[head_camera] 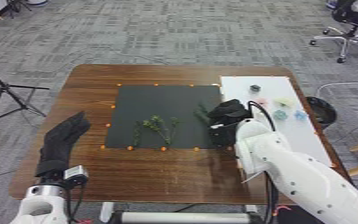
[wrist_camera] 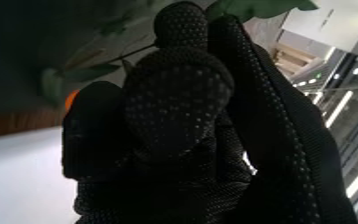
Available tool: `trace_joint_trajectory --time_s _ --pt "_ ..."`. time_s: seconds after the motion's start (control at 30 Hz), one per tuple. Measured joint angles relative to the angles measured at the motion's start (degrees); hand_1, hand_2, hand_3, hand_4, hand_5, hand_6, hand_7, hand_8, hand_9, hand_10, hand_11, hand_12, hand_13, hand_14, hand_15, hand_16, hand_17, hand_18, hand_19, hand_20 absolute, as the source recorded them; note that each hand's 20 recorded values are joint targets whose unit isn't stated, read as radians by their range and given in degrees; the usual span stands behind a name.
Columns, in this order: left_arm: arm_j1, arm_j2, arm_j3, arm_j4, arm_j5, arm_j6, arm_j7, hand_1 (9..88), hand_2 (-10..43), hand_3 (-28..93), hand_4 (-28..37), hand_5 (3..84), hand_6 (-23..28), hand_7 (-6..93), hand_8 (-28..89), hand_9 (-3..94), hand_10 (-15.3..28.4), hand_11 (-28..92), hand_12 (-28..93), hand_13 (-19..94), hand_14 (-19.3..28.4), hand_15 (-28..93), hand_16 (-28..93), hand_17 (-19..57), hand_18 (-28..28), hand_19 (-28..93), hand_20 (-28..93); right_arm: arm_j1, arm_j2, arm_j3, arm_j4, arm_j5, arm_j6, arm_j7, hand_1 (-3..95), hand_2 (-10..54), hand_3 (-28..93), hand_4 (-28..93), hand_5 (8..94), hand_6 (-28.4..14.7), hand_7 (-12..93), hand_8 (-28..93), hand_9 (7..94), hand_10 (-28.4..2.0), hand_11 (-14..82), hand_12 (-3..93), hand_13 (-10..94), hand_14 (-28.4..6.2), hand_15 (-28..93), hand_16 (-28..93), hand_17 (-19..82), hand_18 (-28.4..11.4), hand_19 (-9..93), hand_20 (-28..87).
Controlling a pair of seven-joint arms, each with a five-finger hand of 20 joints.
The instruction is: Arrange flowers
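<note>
Though thin, the stem (wrist_camera: 141, 52) bears green leaves (wrist_camera: 91, 73), pinched by the right hand's (head_camera: 228, 113) fingers (wrist_camera: 182, 26).

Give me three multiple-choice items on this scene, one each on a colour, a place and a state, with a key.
1. Markers along the dark mat are:
A blue
B orange
C white

2. The blue flower lies:
A on the dark mat
B on the floor
C on the white sheet

3. The left hand has its fingers:
A straight
B curled into a fist
C wrapped round a stem

Key:
1 B: orange spots line the mat's edges.
2 C: the sheet's white surrounds it.
3 A: they extend forward, away from its arm.
</note>
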Motion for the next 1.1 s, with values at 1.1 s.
trace_joint_trajectory --time_s 1.1 --pt "0.2 0.03 -0.31 -0.35 0.05 -1.29 -0.99 18.8 4.7 71 -28.3 43.7 3.8 8.3 -5 41.5 13.5 15 12 34 17.6 16 4 1.9 14.3 13 16 3.3 -4.7 -8.1 0.2 1.4 -1.7 0.0 66.5 -9.5 50 1 63.2 -6.1 42 21 92.4 -11.4 6.6 32.8 94 -3.2 50 22 74 -6.4 80 40"
